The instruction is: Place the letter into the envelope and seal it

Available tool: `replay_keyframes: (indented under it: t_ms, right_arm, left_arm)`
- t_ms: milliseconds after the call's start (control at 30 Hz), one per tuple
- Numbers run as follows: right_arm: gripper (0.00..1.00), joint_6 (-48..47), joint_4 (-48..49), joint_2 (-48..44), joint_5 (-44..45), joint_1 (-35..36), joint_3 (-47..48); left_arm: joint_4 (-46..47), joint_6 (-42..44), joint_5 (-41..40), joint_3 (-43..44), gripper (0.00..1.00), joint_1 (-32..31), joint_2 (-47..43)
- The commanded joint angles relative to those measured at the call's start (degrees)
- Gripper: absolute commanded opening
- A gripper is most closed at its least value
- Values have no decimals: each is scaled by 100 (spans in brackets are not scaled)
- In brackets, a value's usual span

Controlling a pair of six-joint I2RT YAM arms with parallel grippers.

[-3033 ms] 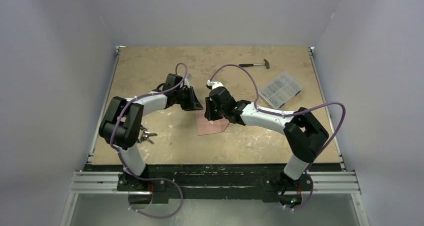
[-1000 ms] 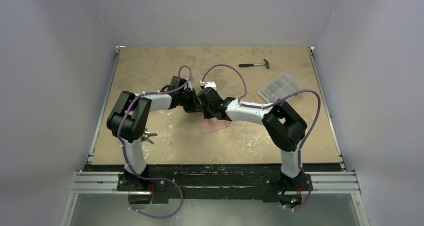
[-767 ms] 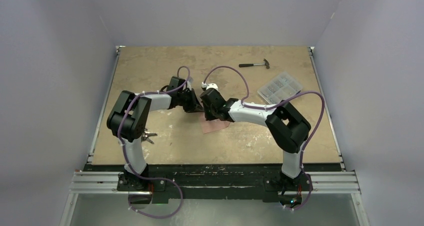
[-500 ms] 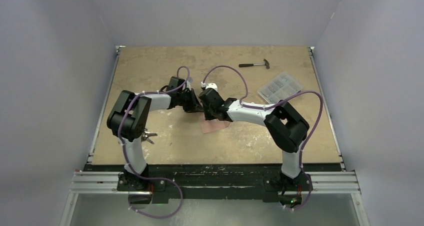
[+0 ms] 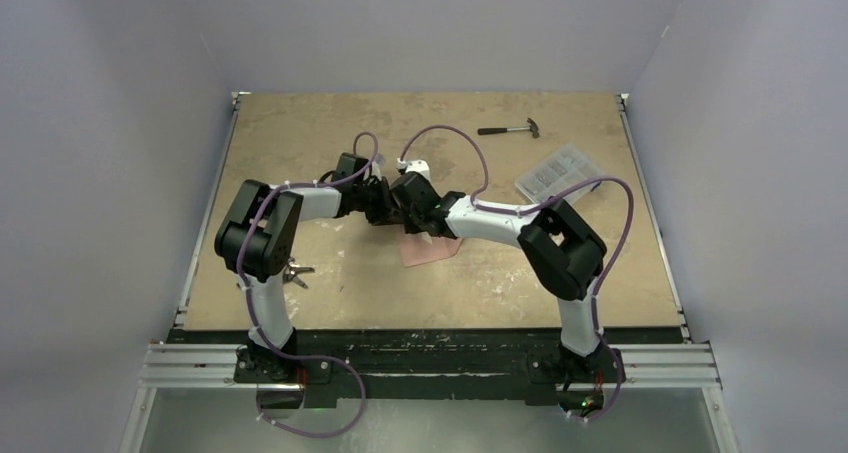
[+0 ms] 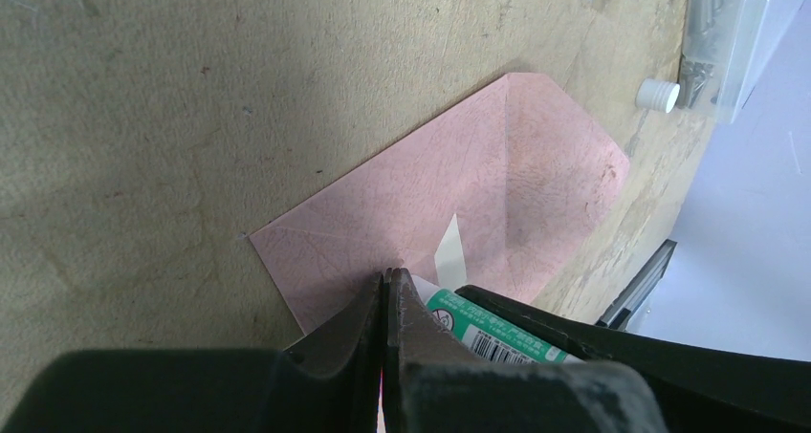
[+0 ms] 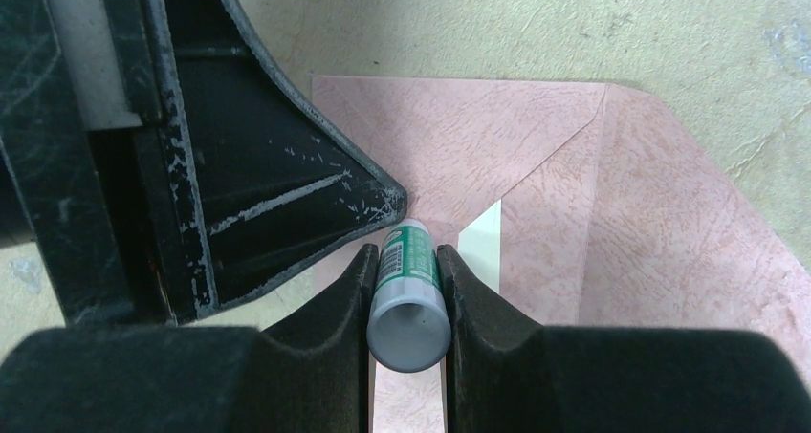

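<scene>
The envelope point(image 6: 497, 184) lies flat on the tabletop point(image 6: 143, 118) with its flap open. Only a sliver of the letter is visible, so I judge it is already inside and the sealing step is in hand. The left jaws are fully clenched on nothing, with their tips on the envelope's body as if to pin it, while the right jaws grasp a glue stick point(image 7: 409, 304) pointed down beside the pale strip point(image 7: 486, 247). Next, the stick must be drawn lightly along the flap, and then the flap folded shut.
</scene>
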Motion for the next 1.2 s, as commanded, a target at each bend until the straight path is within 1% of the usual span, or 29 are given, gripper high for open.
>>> replay_keyframes:
  t_ms: [0, 100, 300, 433, 600, 700, 867, 900, 1067, 1167]
  right_arm:
    - [0, -56, -436, -171, -709, -60, -353]
    - [0, -26, -597, -237, -1088, -60, -436]
    - [0, -27, -773, -367, -1264, -60, -576]
    - [0, -122, -856, -246, -834, -97, -378]
    - [0, -257, -623, 36, -401, -383, -194]
    - [0, -390, -405, 183, -347, -508, -37]
    - [0, -487, -459, 371, -469, -561, 233]
    - [0, -506, -428, 324, -455, -561, 180]
    - [0, -593, -338, 55, -1062, -497, -359]
    - [0, -599, -457, -69, -1091, -482, -591]
  left_arm:
    - [-614, 272, -930, -184, 0, 39, 428]
    - [-617, 234, -976, -188, 0, 52, 429]
    - [-597, 216, -979, -205, 0, 52, 477]
    - [-605, 224, -970, -205, 0, 59, 479]
    - [-620, 242, -935, -182, 0, 61, 521]
    - [-624, 247, -928, -162, 0, 60, 549]
    - [-711, 273, -961, -73, 0, 61, 568]
    - [-724, 277, -968, -61, 0, 61, 566]
    - [-711, 229, -1002, -22, 0, 61, 618]
    - [-703, 191, -1047, 3, 0, 61, 673]
